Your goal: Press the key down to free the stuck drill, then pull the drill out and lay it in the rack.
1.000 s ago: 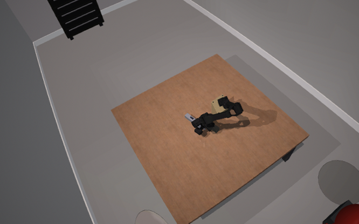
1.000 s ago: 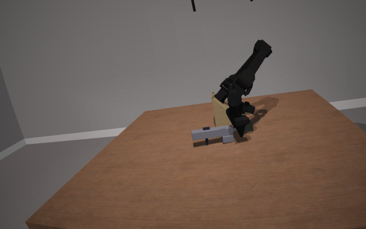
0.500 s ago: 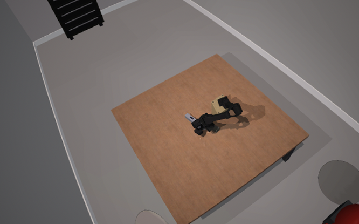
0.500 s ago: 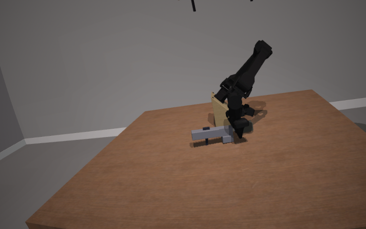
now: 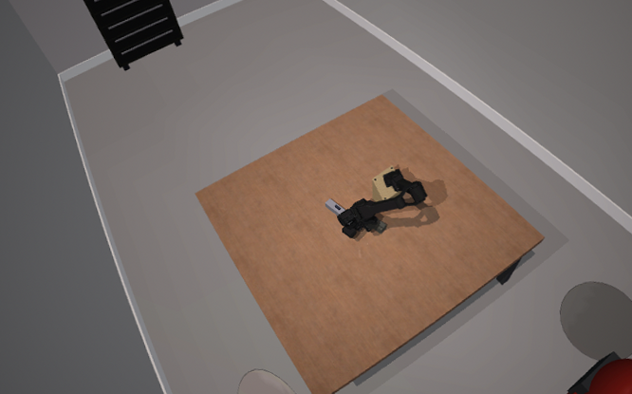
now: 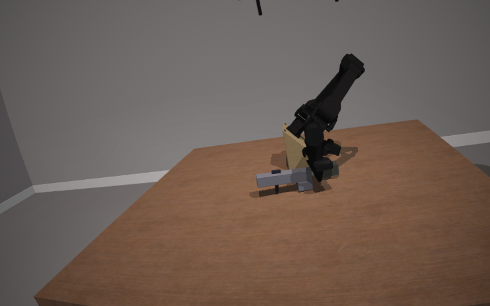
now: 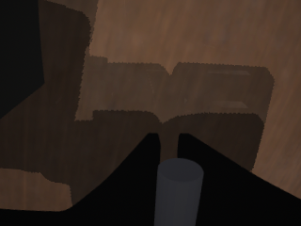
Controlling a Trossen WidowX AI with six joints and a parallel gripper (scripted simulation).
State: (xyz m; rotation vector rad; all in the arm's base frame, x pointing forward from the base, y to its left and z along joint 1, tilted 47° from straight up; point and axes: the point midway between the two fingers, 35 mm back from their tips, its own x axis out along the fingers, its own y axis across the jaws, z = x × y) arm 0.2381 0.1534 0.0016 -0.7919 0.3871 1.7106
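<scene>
The grey holder (image 5: 330, 204) (image 6: 265, 179) lies lengthwise just above the table. Its dark key (image 5: 337, 206) (image 6: 275, 171) has its cap close against the holder's top, and its lower end sticks out beneath. My gripper (image 6: 319, 179) (image 7: 167, 143) points down at the holder's right end and is shut on the drill (image 7: 180, 198), a grey round shank whose end shows in the wrist view. In the top and exterior views the fingers and arm hide the drill, so its seat in the holder is unclear. The grey-green rack (image 5: 381, 225) (image 6: 335, 170) stands just beyond the gripper, partly hidden.
A beige wedge-shaped stand (image 5: 379, 193) (image 6: 295, 153) rises behind the holder, close beside the arm's base. The arm reaches over the holder's right end. All stand on the wooden table (image 5: 302, 271) (image 6: 216, 245).
</scene>
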